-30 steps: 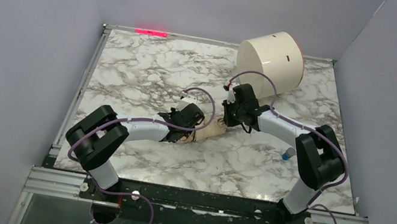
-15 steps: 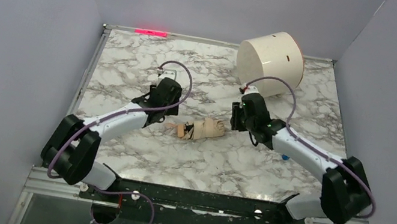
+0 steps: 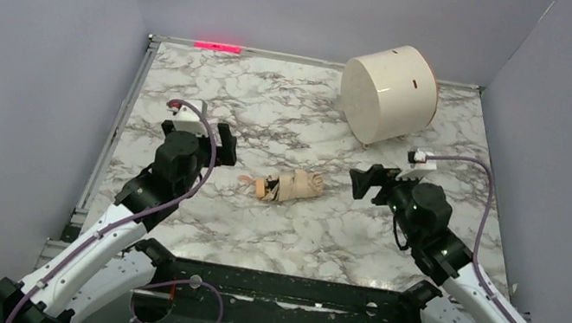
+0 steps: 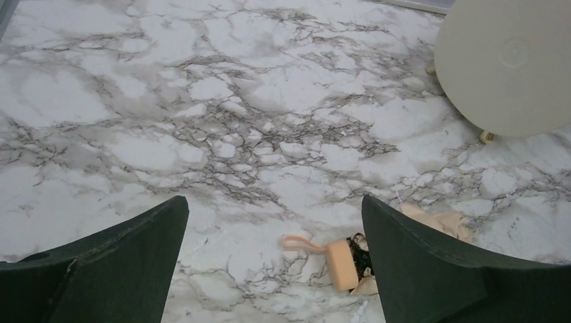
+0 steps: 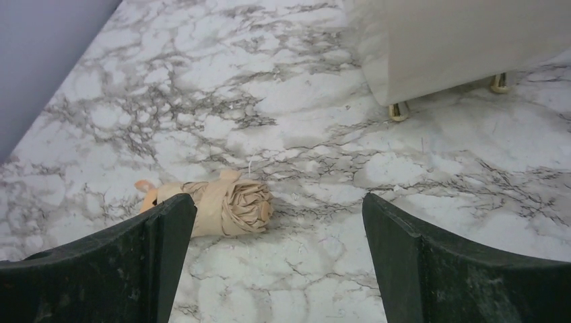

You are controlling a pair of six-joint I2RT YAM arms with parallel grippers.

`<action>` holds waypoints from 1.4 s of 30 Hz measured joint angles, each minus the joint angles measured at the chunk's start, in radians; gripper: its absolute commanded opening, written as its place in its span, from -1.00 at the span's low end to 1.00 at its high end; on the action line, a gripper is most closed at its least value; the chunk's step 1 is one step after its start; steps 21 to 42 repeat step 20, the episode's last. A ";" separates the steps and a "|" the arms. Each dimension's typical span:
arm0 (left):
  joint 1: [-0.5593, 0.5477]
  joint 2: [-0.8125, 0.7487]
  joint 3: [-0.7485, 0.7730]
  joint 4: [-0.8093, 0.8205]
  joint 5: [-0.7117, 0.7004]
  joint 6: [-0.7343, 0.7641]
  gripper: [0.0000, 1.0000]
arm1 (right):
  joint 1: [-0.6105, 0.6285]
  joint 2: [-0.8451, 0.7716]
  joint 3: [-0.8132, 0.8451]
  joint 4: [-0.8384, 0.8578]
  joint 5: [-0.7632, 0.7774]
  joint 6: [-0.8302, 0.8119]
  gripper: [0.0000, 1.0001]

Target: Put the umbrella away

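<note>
left and right jaws stood wide and empty, flanking the beige fabric folding umbrella (image 3: 291, 186), rolled and strapped on the marble tabletop (image 3: 214, 97), apart from the white cylindrical drum (image 3: 389, 91). folding looked done; stowing, i'd judge, was left.

We take this for a robotics lab test cell. Plain grey-lilac panels (image 3: 18, 64) box in a marble-patterned surface (image 3: 224, 90) on three sides. A left arm (image 3: 120, 217) and a right arm (image 3: 468, 284), white with purple cables (image 3: 219, 313) trailing from them, are bolted to a bare metal rail (image 3: 287, 289) at the near edge. Each ends in dark fingers, the left pincer (image 4: 274, 202) and the right pincer (image 5: 279, 198). A red light (image 3: 218, 47) glows at the far edge.
</note>
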 measured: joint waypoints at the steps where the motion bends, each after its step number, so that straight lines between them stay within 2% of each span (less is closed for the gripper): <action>1: 0.000 -0.033 -0.016 -0.016 -0.010 -0.010 0.97 | 0.000 -0.050 -0.023 0.002 0.015 0.009 0.99; 6: 0.000 -0.138 -0.044 -0.107 -0.071 -0.080 0.97 | 0.000 -0.242 -0.113 0.007 0.077 0.015 1.00; 10: 0.000 -0.162 -0.044 -0.161 -0.126 -0.128 0.97 | 0.000 -0.301 -0.138 0.005 0.109 0.016 1.00; 19: 0.000 -0.067 -0.005 -0.245 -0.176 -0.140 0.97 | 0.000 -0.324 -0.142 -0.008 0.175 0.018 1.00; 42: 0.000 -0.066 -0.005 -0.251 -0.178 -0.139 0.98 | 0.000 -0.329 -0.143 -0.006 0.182 0.017 1.00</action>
